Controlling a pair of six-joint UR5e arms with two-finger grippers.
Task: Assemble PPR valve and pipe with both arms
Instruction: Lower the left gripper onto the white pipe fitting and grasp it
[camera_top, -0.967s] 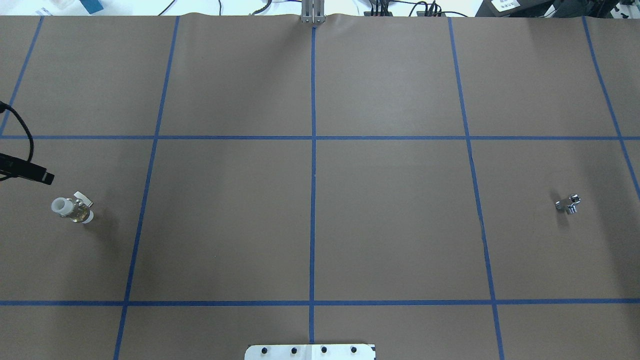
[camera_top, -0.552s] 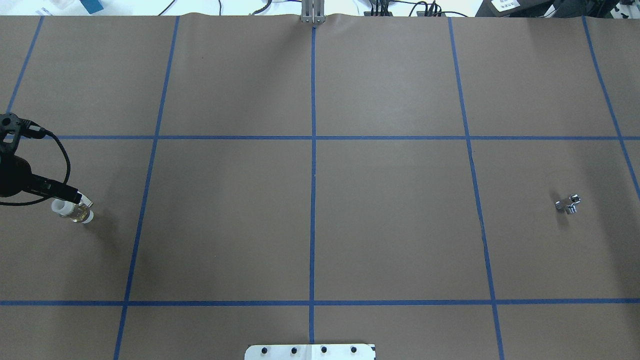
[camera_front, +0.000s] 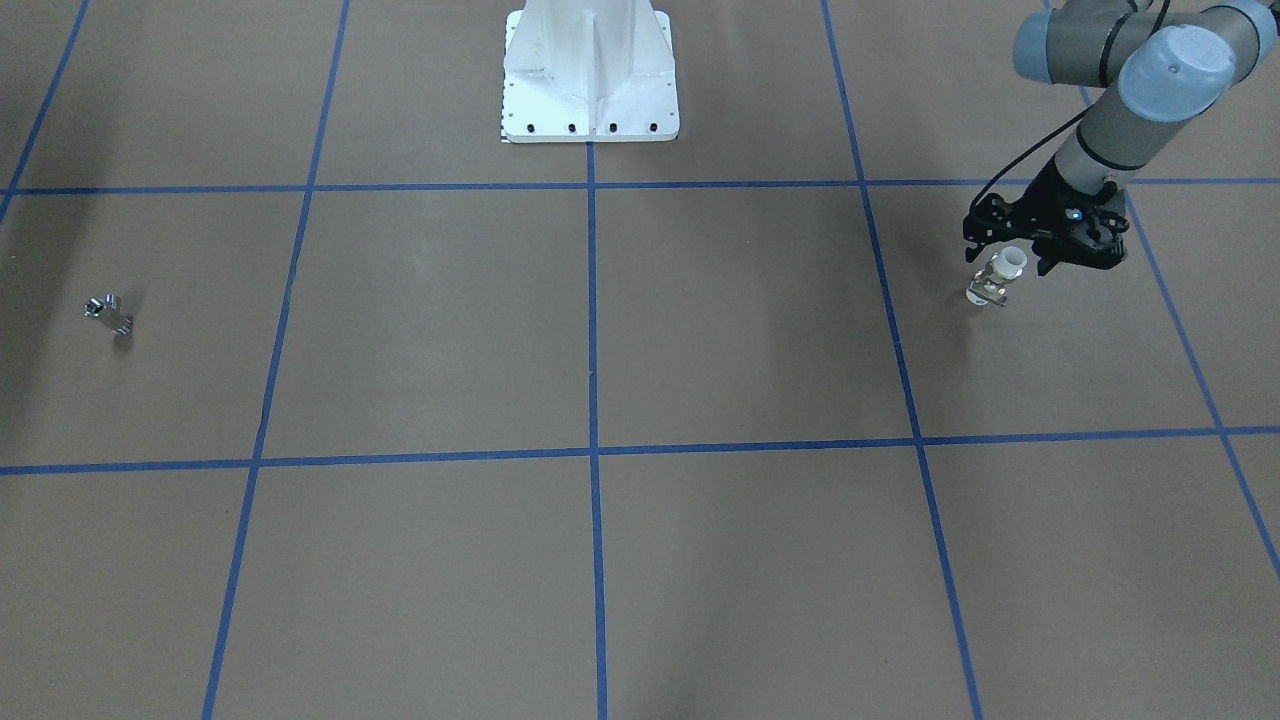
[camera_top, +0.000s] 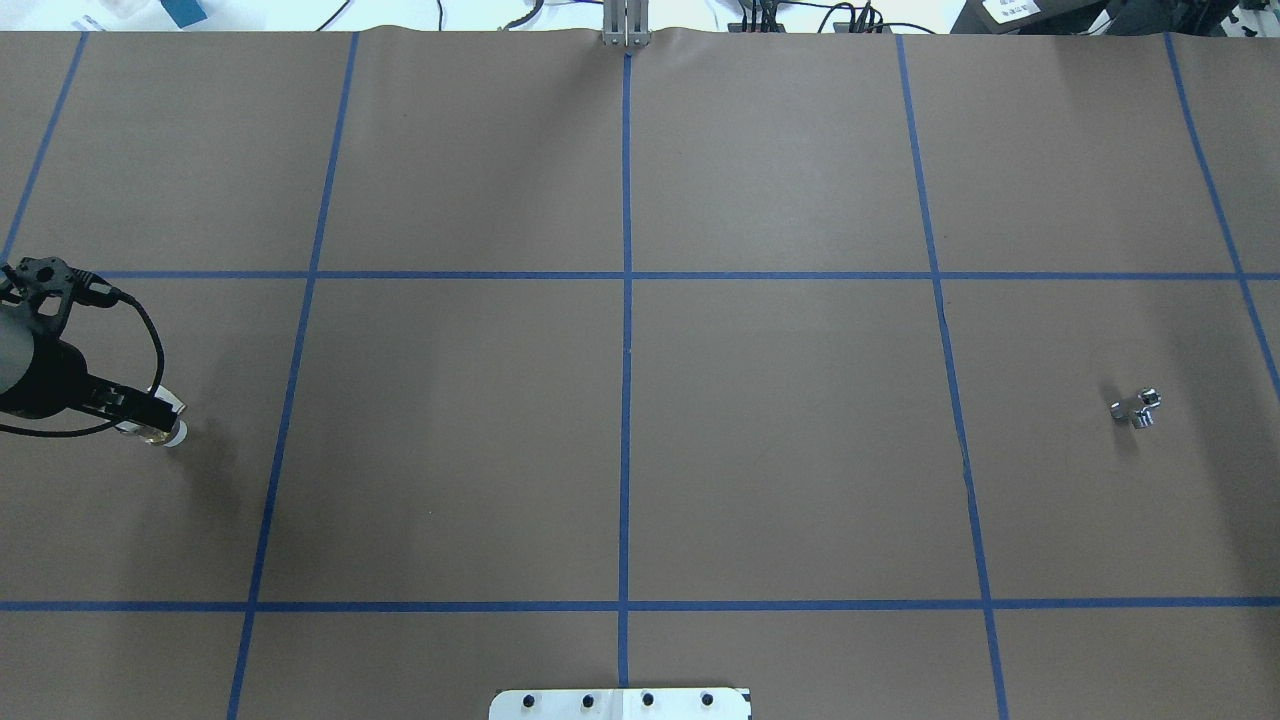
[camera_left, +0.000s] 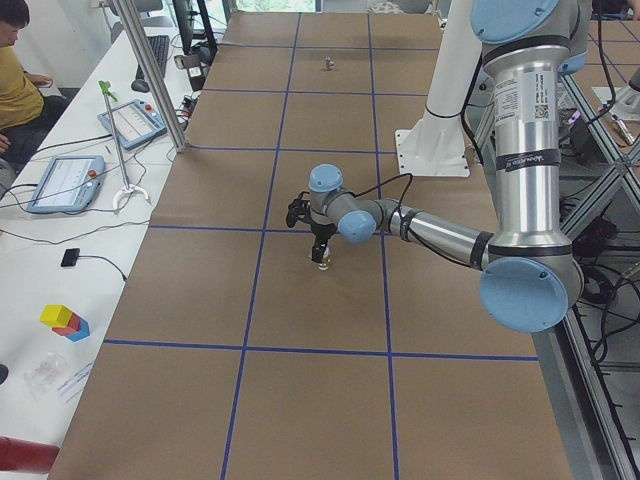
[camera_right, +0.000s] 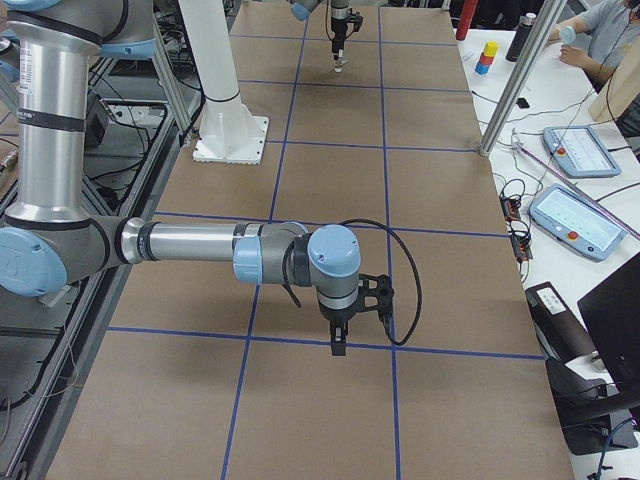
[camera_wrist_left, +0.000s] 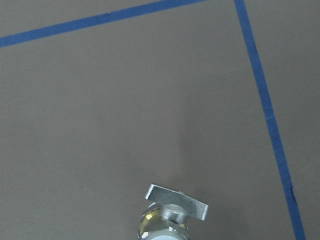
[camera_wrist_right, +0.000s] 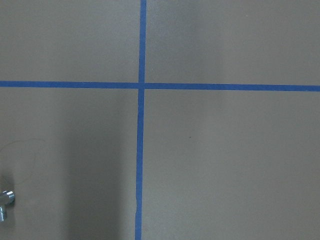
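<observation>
The PPR valve lies on the brown table at my left side, white collar up toward the wrist. It fills the bottom edge of the left wrist view, pale tab handle on top. My left gripper hangs just over it, open, a finger on either side of the collar; overhead the gripper covers most of the valve. The silver pipe lies alone at the far right side. My right gripper shows only in the exterior right view, so I cannot tell its state. The pipe sits at the right wrist view's lower left edge.
The white pedestal stands at the robot's side of the table, its base plate in the overhead view. Blue tape lines divide the brown table cover. Operators, tablets and poles stand along the far side.
My left arm has come in from the table's left edge and moved over the valve, now covering its white collar. The valve and pipe have not moved.
</observation>
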